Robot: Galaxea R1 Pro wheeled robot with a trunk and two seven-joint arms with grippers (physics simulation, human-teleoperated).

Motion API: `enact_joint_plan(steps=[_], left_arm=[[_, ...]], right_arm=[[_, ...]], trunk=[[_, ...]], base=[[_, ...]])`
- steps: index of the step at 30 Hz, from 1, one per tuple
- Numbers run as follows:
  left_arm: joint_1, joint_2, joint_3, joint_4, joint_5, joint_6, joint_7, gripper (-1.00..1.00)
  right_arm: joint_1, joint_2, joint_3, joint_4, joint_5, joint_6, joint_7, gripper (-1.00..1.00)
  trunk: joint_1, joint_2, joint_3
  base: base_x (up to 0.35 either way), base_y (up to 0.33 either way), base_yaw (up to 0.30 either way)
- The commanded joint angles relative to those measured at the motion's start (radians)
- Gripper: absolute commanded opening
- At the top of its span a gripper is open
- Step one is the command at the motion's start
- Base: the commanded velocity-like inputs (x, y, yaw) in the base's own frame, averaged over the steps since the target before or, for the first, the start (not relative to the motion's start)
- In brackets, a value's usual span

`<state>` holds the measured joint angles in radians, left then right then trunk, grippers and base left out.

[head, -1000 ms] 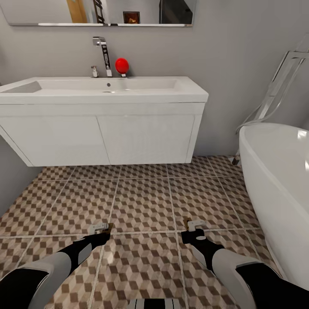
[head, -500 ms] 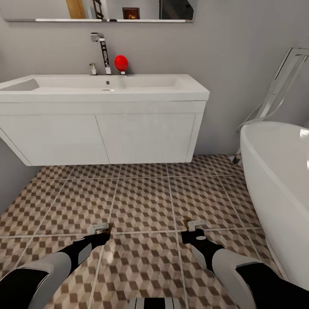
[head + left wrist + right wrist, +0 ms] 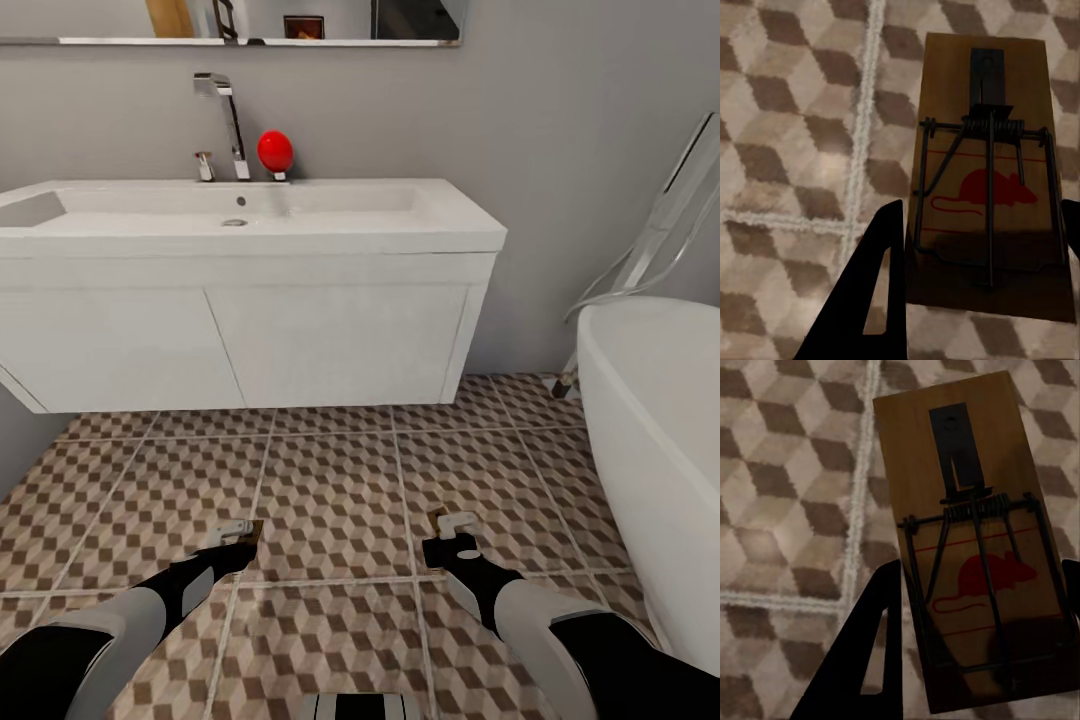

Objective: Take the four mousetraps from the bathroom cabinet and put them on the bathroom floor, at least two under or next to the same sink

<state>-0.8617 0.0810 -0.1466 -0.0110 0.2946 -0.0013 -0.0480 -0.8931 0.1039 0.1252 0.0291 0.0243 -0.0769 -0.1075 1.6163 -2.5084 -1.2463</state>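
Observation:
My left gripper (image 3: 236, 536) hangs low over the bathroom floor (image 3: 330, 480), shut on a mousetrap (image 3: 984, 161), a brown wooden board with a wire spring and a red mouse print. Its dark fingers (image 3: 879, 292) press the board's sides. My right gripper (image 3: 450, 530) is level with it, further right, shut on a second mousetrap (image 3: 971, 502) in the same way. A brown corner of each trap (image 3: 256, 527) peeks past the fingers in the head view. The white sink (image 3: 330, 205) on its wide vanity stands straight ahead, about two tiles away. The cabinet is in view.
A white bathtub (image 3: 655, 410) fills the right side, with a chrome shower fitting (image 3: 655, 235) leaning behind it. On the sink stand a chrome tap (image 3: 226, 110) and a red round object (image 3: 275, 151). A mirror (image 3: 250, 20) hangs above. Grey wall at the left.
The head view has shifted: the sink and vanity look larger and nearer, the bathtub further right. Both grippers keep their traps and their places in the picture.

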Motion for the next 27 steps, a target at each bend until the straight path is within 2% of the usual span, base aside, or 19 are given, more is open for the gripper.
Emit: enact_joint_plan(steps=[1, 5, 11, 20, 27], left_arm=[[0.0, 0.0, -0.008, 0.0, 0.009, 0.0, -0.003, -1.0], [0.0, 0.001, -0.008, 0.0, 0.009, 0.0, -0.003, -1.0], [0.0, 0.001, -0.008, 0.0, 0.009, 0.0, -0.003, -1.0], [0.0, 0.0, -0.008, 0.0, 0.009, 0.0, -0.003, -1.0], [0.0, 0.0, -0.008, 0.0, 0.009, 0.0, -0.003, -1.0]], right_arm=[[-0.001, 0.0, 0.007, 0.003, 0.0, -0.004, -0.003, -1.0], [-0.001, 0.001, 0.007, 0.003, 0.0, -0.004, -0.004, -1.0], [-0.001, 0.002, 0.008, 0.003, 0.0, -0.003, -0.004, -1.0], [-0.001, 0.001, 0.007, 0.003, 0.0, -0.006, -0.004, -1.0], [-0.001, 0.0, 0.007, 0.003, 0.0, -0.006, -0.004, -1.0]], trunk=[[0.0, 0.0, -0.001], [0.0, 0.0, -0.001], [0.0, 0.0, -0.001], [0.0, 0.0, -0.001], [0.0, 0.0, -0.001]], base=[[0.292, 0.0, 0.0], [0.212, 0.0, 0.0], [0.051, 0.0, 0.007], [0.005, 0.0, 0.179], [0.0, 0.0, 0.049]])
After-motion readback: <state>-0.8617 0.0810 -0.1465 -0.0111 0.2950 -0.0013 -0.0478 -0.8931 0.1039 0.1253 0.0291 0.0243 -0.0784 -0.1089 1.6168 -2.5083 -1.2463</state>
